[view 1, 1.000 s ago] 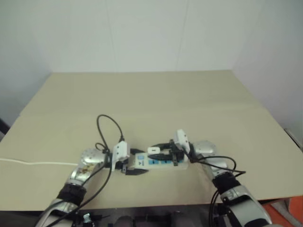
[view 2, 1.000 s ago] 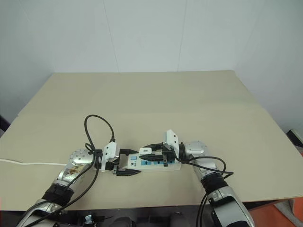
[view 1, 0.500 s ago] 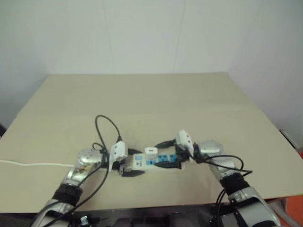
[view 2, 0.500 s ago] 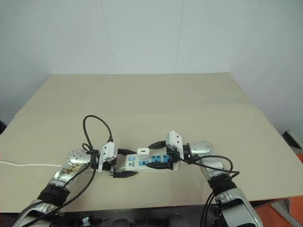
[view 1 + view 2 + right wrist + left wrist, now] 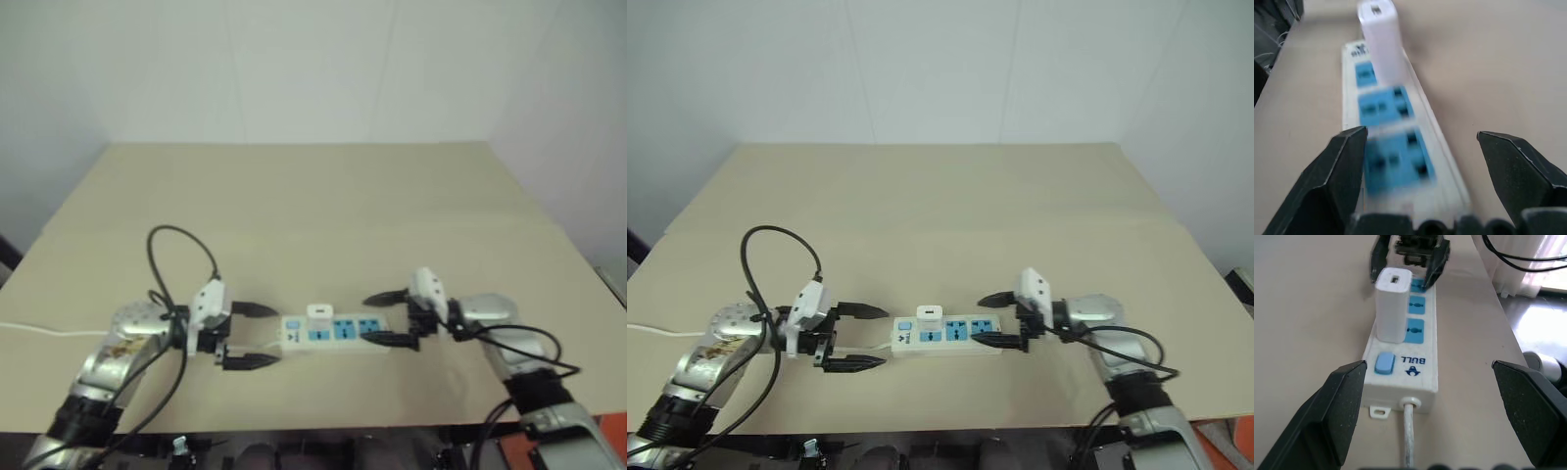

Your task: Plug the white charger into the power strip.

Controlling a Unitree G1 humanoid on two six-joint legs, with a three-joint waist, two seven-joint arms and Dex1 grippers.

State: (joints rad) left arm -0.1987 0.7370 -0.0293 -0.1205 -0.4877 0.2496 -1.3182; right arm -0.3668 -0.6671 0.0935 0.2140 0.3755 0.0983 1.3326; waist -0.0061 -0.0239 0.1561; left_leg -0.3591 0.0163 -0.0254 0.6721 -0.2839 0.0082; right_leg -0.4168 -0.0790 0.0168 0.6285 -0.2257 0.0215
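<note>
Lower centre: the white charger (image 5: 929,314) is standing plugged in the power strip (image 5: 950,335). The left gripper (image 5: 860,338) and right gripper (image 5: 988,320) are gaping wide, grasping nothing, flanking its 2 ends.

white charger (image 5: 929,314) upright in power strip (image 5: 950,334) | both claws spread, apart

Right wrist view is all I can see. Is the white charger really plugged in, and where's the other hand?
Observer: Yes. In the left wrist view the white charger stands upright in the power strip, in the socket nearest the blue switch.
Operator: And the other hand?
Observer: The left gripper is open, just off the strip's cord end, holding nothing.
Operator: What about mine?
Observer: The right gripper is open at the far end.
</note>
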